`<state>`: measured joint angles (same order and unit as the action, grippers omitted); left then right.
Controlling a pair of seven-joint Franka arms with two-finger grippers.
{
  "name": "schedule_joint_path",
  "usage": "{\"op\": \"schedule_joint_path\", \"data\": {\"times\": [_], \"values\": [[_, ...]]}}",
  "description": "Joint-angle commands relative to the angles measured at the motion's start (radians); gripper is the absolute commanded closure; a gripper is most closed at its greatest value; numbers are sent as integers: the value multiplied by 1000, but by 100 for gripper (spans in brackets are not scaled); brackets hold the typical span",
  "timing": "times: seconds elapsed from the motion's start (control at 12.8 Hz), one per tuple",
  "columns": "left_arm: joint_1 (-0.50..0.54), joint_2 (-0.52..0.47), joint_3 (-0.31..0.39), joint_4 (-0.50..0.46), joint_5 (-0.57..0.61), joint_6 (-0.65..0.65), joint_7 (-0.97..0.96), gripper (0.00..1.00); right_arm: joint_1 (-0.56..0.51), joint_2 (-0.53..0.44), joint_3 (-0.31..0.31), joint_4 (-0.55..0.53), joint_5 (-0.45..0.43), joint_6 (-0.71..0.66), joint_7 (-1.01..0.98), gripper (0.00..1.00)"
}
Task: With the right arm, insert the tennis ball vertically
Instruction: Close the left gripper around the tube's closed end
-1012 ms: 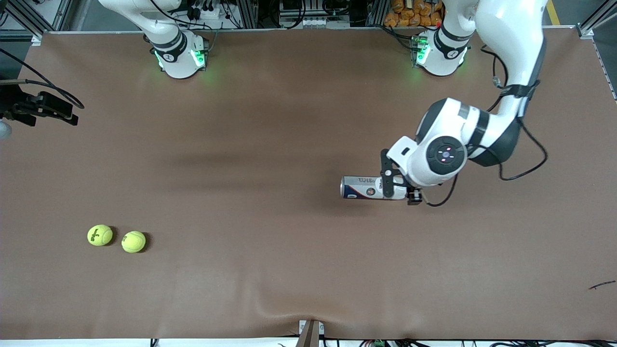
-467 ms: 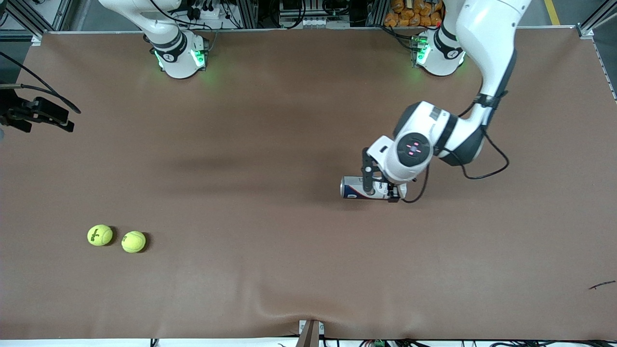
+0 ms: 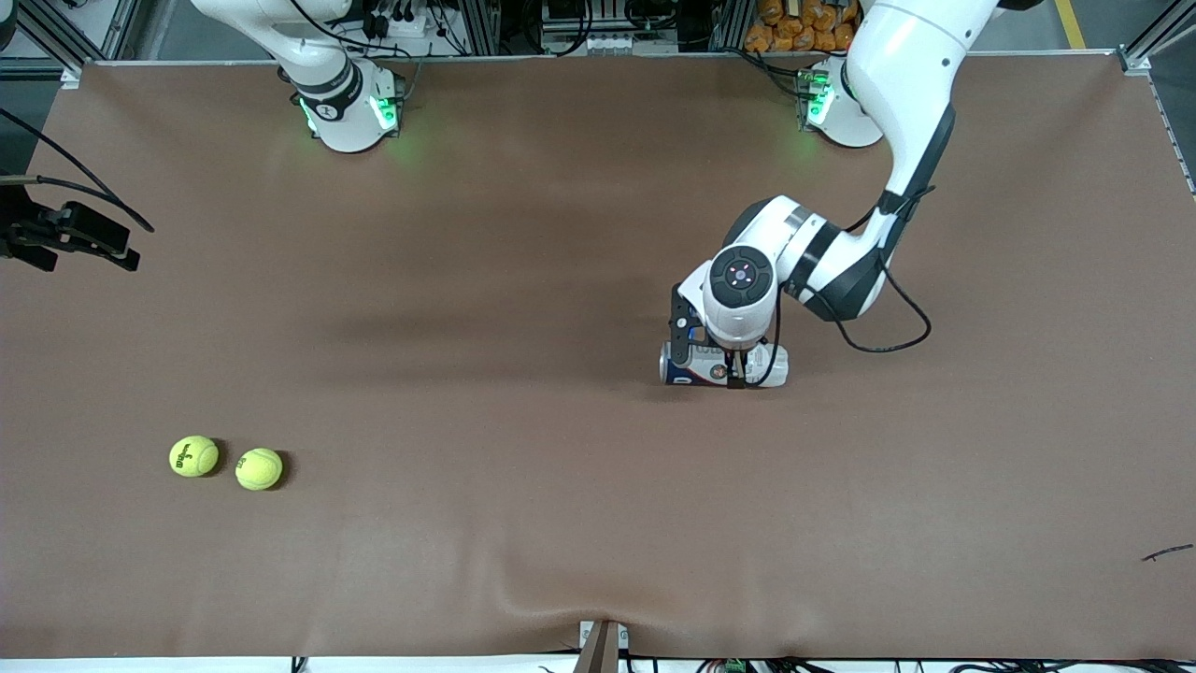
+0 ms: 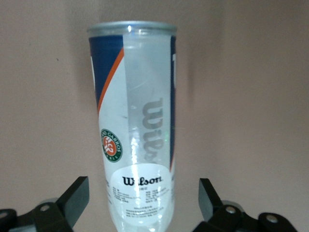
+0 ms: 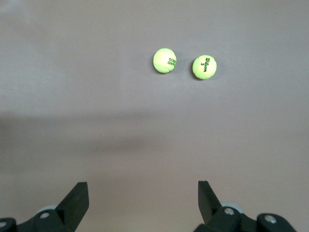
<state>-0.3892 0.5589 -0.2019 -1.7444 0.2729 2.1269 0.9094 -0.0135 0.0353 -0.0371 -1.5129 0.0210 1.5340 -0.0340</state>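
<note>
Two yellow tennis balls (image 3: 193,456) (image 3: 259,469) lie side by side on the brown table toward the right arm's end; both show in the right wrist view (image 5: 164,60) (image 5: 204,66). A clear Wilson ball can (image 3: 771,365) lies on its side mid-table, silver rim toward the right arm's end. My left gripper (image 3: 712,355) is over it, open, with a finger on each side of the can (image 4: 137,121) and not touching it. My right gripper (image 3: 70,236) is open and empty, up over the table's edge at the right arm's end (image 5: 143,200).
The brown mat (image 3: 523,486) has a raised wrinkle at the edge nearest the front camera. A small dark scrap (image 3: 1166,553) lies near the corner at the left arm's end. Both arm bases (image 3: 350,107) (image 3: 846,107) stand at the table's farthest edge.
My left arm has swung its gripper along the can toward the rim end and turned its wrist over it. My right gripper has drifted slightly. The balls and can have not moved.
</note>
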Motion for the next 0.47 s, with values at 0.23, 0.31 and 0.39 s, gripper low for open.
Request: {"op": "schedule_joint_path", "data": {"times": [0.23,0.31,0.39], "values": [[-11,32,2,6,55,42,-52,0,-43,6,10,-9,-7,60,6,0],[-14,33,2,6,55,53,-53,0,-42,5,8,-9,-10,63,6,0],[-20,38,2,6,57,56,-60,0,-43,3,9,-9,-10,60,6,0]]}}
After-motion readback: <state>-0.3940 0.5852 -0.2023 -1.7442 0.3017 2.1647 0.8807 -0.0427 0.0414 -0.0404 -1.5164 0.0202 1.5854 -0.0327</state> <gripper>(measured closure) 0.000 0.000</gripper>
